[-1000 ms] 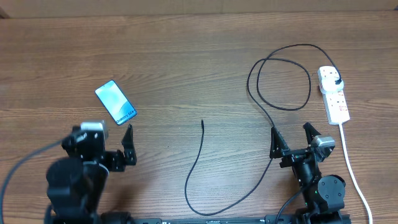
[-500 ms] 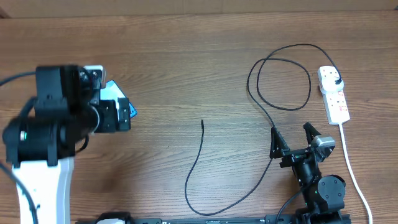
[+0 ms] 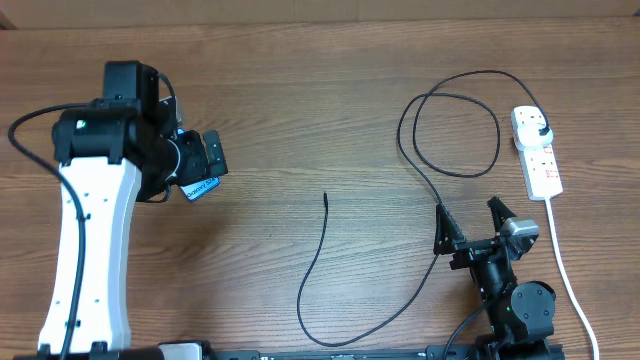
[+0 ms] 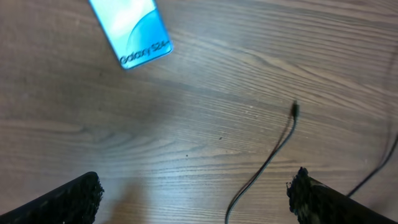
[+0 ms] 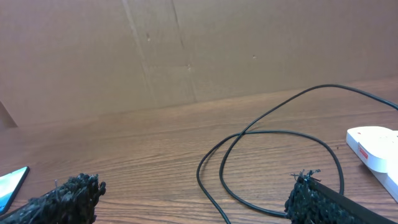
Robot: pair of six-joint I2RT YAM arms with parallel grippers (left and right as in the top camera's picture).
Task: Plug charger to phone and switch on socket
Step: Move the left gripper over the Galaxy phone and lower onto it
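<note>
The phone (image 3: 201, 187) lies on the table at the left, mostly covered by my left gripper (image 3: 204, 158), which hovers over it, open and empty. In the left wrist view the phone (image 4: 130, 31) shows its light blue screen at the top, ahead of the open gripper (image 4: 196, 194). The charger cable's connector tip (image 3: 326, 197) lies free at mid-table and also shows in the left wrist view (image 4: 295, 110). The cable loops (image 3: 450, 130) to a plug in the white socket strip (image 3: 540, 160). My right gripper (image 3: 470, 225) is open and empty near the cable (image 5: 273, 155).
The strip's white cord (image 3: 565, 270) runs down the right side towards the front edge. A cardboard wall (image 5: 186, 50) stands behind the table. The strip's end (image 5: 373, 143) shows at the right of the right wrist view.
My left arm has swung from the front edge forward and now hangs over the phone, covering most of it. The right arm, cable and strip have not moved.
</note>
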